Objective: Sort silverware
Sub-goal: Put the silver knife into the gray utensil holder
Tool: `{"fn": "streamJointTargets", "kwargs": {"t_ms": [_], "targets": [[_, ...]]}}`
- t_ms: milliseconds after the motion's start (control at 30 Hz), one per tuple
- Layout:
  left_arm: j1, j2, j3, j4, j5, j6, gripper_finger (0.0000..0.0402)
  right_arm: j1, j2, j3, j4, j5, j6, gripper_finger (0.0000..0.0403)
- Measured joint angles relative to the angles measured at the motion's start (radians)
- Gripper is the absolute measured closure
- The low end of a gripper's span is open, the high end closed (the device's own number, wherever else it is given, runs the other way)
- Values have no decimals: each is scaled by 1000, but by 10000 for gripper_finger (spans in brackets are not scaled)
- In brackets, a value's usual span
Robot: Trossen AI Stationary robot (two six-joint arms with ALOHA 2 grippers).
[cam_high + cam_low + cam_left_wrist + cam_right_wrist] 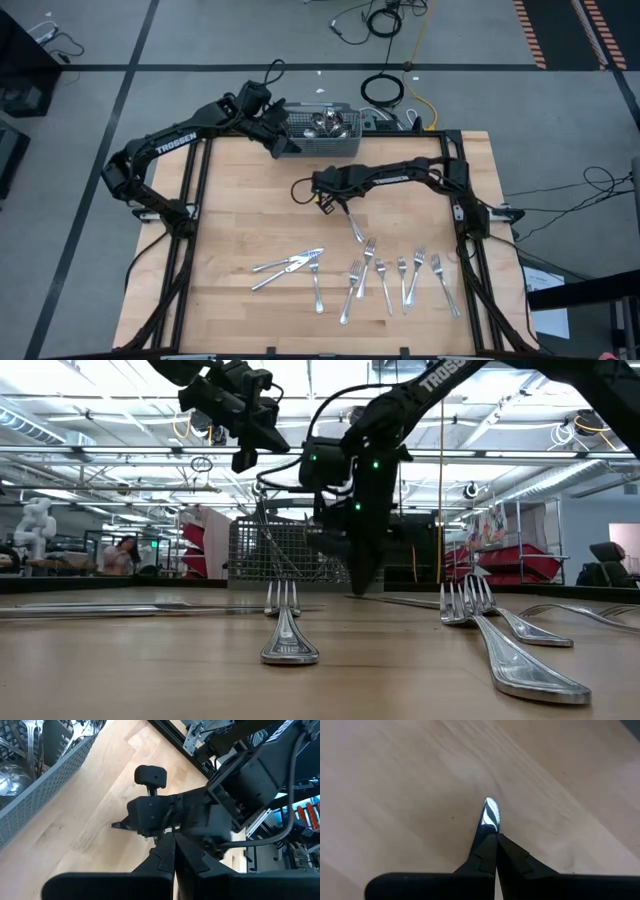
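Holding one piece of silverware [490, 815] tight between its closed fingers, the right gripper [322, 192] hangs over the middle of the wooden table [240, 200]. Forks [400, 278] and knives [285, 266] lie in groups near the front edge. The left gripper [280, 140], fingers pressed together with nothing between, is beside the mesh basket [322, 146] with more cutlery inside.

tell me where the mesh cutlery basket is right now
In the high view the grey mesh basket sits at the table's far edge, near the middle, with the left claw right beside it and the right claw nearer the table's centre.
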Motion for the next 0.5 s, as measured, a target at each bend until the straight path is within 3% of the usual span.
{"fn": "streamJointTargets", "kwargs": {"t_ms": [500], "targets": [[0,0,0,-3,0,-1,396,9,13,2,143,-96,-57,403]]}}
